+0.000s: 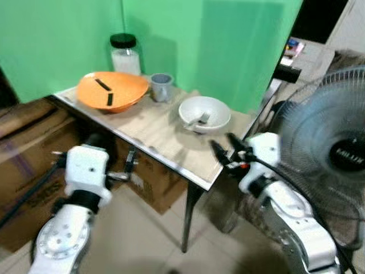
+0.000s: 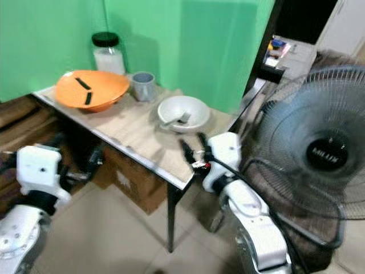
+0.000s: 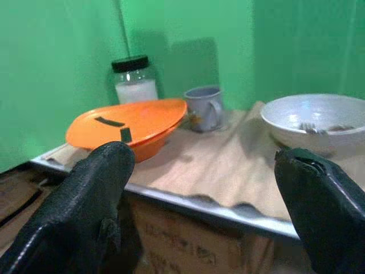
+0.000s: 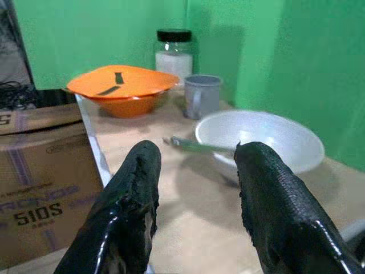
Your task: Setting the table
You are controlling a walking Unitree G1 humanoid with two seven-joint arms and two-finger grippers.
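Note:
On the table [image 1: 171, 149] an orange bowl [image 1: 112, 89] with black marks sits at the far left. Behind it stands a glass jar [image 1: 125, 54] with a black lid, and a grey mug [image 1: 161, 87] is beside it. A white bowl [image 1: 204, 113] to the right holds a utensil [image 4: 191, 144] whose handle leans over the rim. My right gripper [image 1: 224, 145] is open at the table's near right edge, pointing at the white bowl. My left gripper [image 1: 132, 168] is open, higher than the tabletop and in front of its near edge.
A large standing fan [image 1: 336, 154] is close on my right. Cardboard boxes [image 1: 34, 148] sit under and left of the table. A green backdrop [image 1: 188, 40] hangs behind the table. Tiled floor [image 1: 148, 240] lies below.

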